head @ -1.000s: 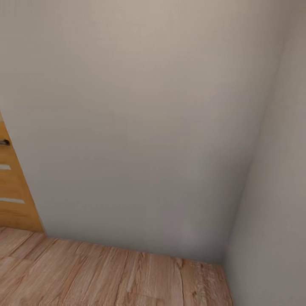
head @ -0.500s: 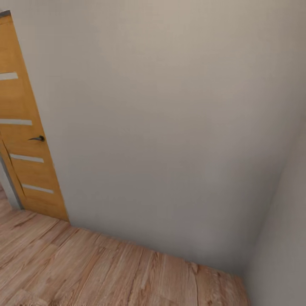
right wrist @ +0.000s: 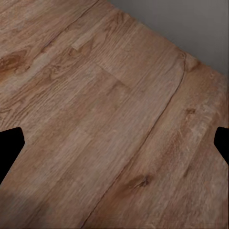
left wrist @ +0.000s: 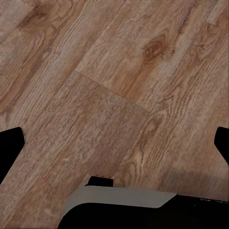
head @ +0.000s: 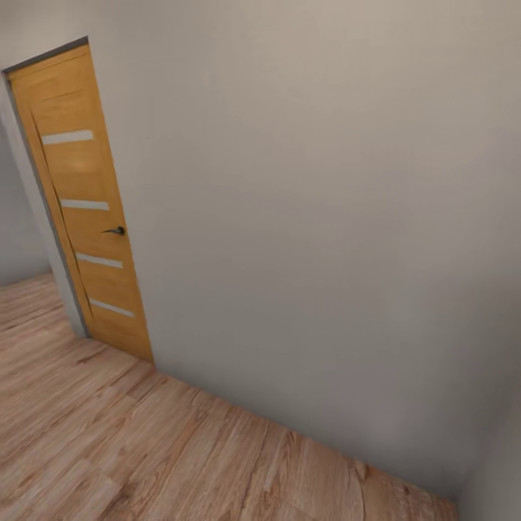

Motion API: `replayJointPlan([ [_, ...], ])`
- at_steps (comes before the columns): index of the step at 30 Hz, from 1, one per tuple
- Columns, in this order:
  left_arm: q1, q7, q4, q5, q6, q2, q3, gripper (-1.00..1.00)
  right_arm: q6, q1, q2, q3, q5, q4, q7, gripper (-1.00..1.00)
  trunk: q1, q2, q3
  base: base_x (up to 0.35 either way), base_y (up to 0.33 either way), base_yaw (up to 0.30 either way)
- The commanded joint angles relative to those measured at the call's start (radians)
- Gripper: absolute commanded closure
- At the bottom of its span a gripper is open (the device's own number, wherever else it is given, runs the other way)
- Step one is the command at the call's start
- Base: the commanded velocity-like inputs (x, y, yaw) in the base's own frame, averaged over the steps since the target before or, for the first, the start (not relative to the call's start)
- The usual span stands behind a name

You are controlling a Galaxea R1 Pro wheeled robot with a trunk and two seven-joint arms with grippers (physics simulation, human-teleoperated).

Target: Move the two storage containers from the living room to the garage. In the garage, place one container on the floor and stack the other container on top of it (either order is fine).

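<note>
At your left stands an orange wooden door (head: 83, 202) with pale stripes and a dark handle (head: 114, 231), shut, and to its left the plank floor (head: 108, 441) runs on, which is likely your way out; the plain grey wall (head: 325, 217) takes up the middle and meets a second wall at the far right corner, so the open room lies leftward. Your left tool (left wrist: 114, 143) and right tool (right wrist: 114, 143) both hang over bare planks with fingers spread apart and nothing between them. I see neither orange bin here, so you're probably in transit and carrying nothing.
</note>
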Motion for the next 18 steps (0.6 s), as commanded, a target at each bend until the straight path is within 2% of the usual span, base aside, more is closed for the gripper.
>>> replayJointPlan([
  [1,-0.001,0.002,-0.001,0.003,-0.004,-0.001,-0.002,-1.0,0.03,-0.016,0.002,0.002,0.019,-0.004,-0.01,-1.0,0.0,0.0,-0.001,0.0,0.0,0.3],
  [4,-0.001,-0.001,-0.016,0.0,0.002,-0.005,-0.001,-1.0,0.052,-0.027,0.004,0.002,0.045,-0.007,-0.008,-1.0,0.0,0.0,-0.001,0.0,0.0,0.3],
  [6,-0.001,-0.005,-0.056,-0.003,0.013,-0.004,-0.001,-1.0,0.057,-0.029,0.004,0.003,0.059,-0.007,-0.007,-1.0,0.0,0.0,-0.001,0.0,0.0,0.3],
  [8,-0.001,-0.006,-0.105,-0.002,0.059,-0.004,-0.001,-1.0,0.059,-0.03,0.004,0.003,0.067,-0.007,-0.005,-1.0,0.0,0.0,-0.001,0.0,0.0,0.3],
  [12,-0.001,-0.007,-0.182,0.004,0.151,-0.004,0.0,-1.0,0.06,-0.034,0.004,0.003,0.071,-0.007,-0.009,-1.0,0.0,0.0,-0.001,0.0,0.0,0.3],
  [14,-0.001,-0.006,-0.196,0.005,0.167,-0.008,0.001,-1.0,0.06,-0.035,0.004,0.002,0.069,-0.008,-0.013,-1.0,0.0,0.0,-0.001,0.026,0.002,0.3],
  [18,-0.001,-0.005,-0.202,0.005,0.176,-0.01,0.002,-1.0,0.06,-0.039,0.001,-0.003,0.065,-0.009,-0.016,-1.0,0.0,0.0,-0.001,0.225,0.031,0.3],
])
